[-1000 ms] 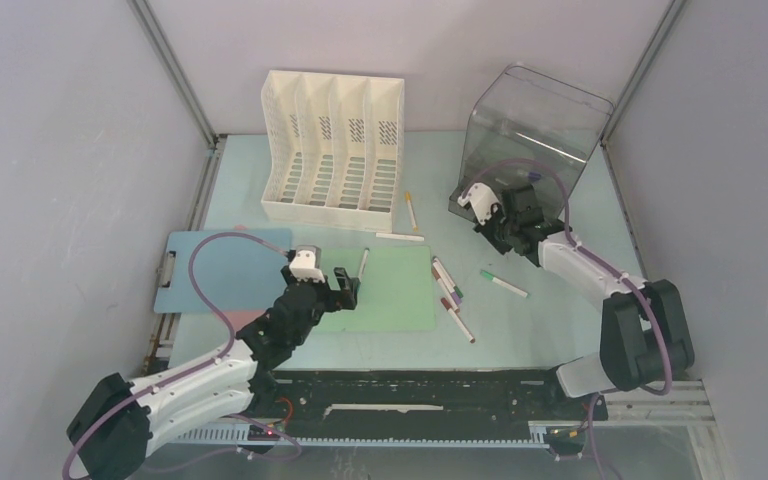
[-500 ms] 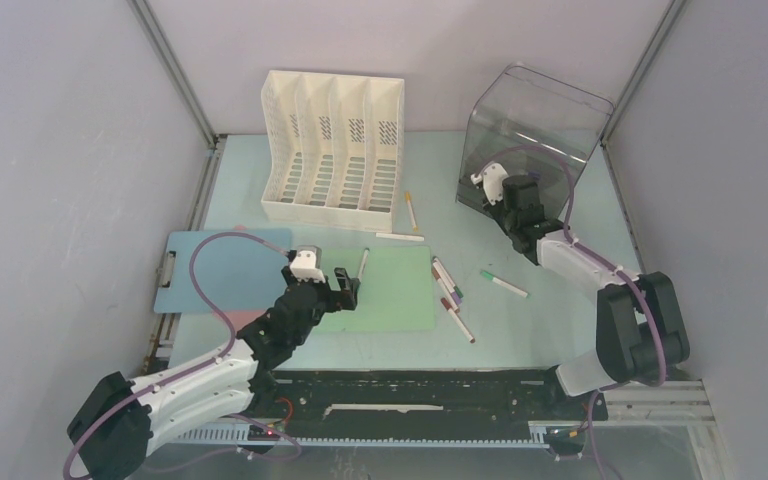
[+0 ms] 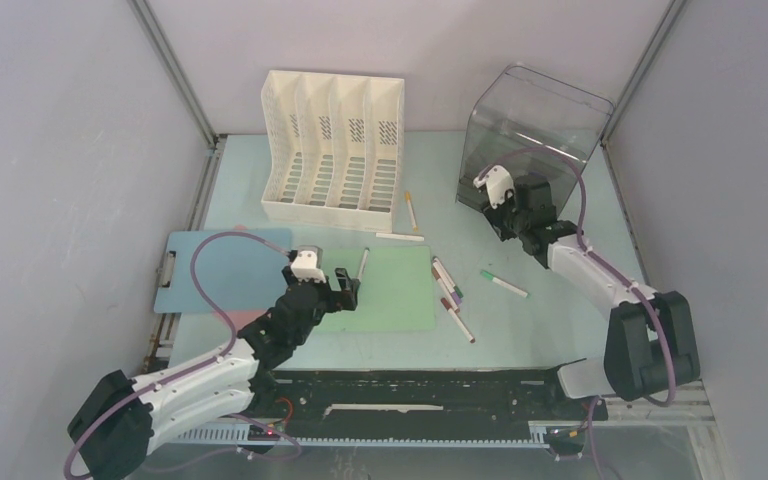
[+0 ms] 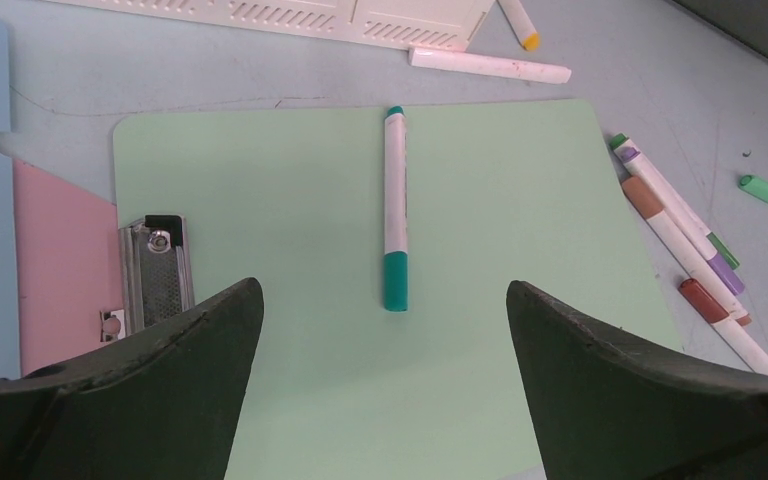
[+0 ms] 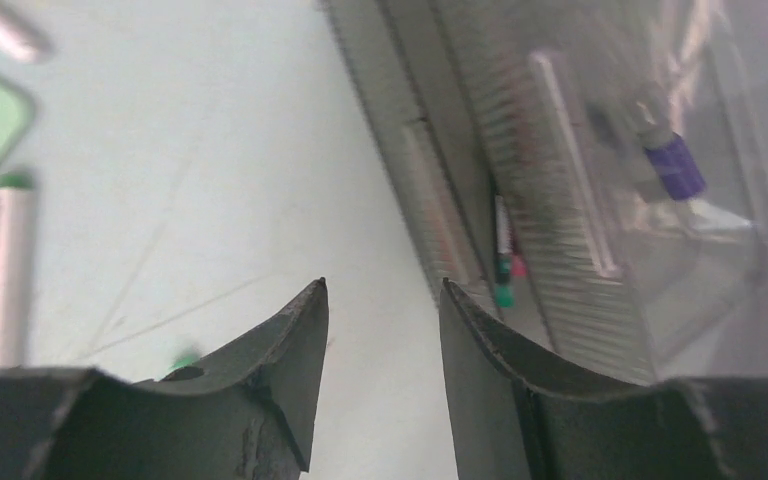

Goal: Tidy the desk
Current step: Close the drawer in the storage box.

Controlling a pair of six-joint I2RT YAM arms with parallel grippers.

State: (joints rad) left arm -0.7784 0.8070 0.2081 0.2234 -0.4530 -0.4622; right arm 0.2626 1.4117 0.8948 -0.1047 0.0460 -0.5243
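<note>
Surface: the desk (image 3: pixel 530 325), pale mint, walled by grey panels, lies under both arms and bears everything listed.

1. Left claw (image 3: pixel 348 284): jaws as wide as they go, nothing held, poised over the near part of a green clipboard (image 4: pixel 480 250).
2. Teal marker (image 4: pixel 394 200): on that clipboard, straight ahead of the left claw, lying lengthwise between the lines of its two jaws.
3. Metal clip (image 4: pixel 155 275), pink board (image 4: pixel 60 260) and blue clipboard (image 3: pixel 220 265): to the left of the left claw.
4. Bunch of markers (image 3: pixel 450 295): to the right of the left claw, just off the green clipboard's edge. A green-capped marker (image 3: pixel 503 283) lies apart from them, further right.
5. White marker (image 3: pixel 400 237) and yellow-capped marker (image 3: pixel 411 210): beyond the left claw, near the white file rack (image 3: pixel 330 140).
6. Right claw (image 5: pixel 382 295): partly open, gripping nothing, at the mouth of the clear bin (image 3: pixel 535 135). A purple-capped marker (image 5: pixel 670 165) lies inside, ahead and to its right.

Step in hand, as judged: gathering loose markers into the bin.

Next move, as judged: the left claw stays open and in place above the teal marker; the right claw stays at the bin and closes there.
</note>
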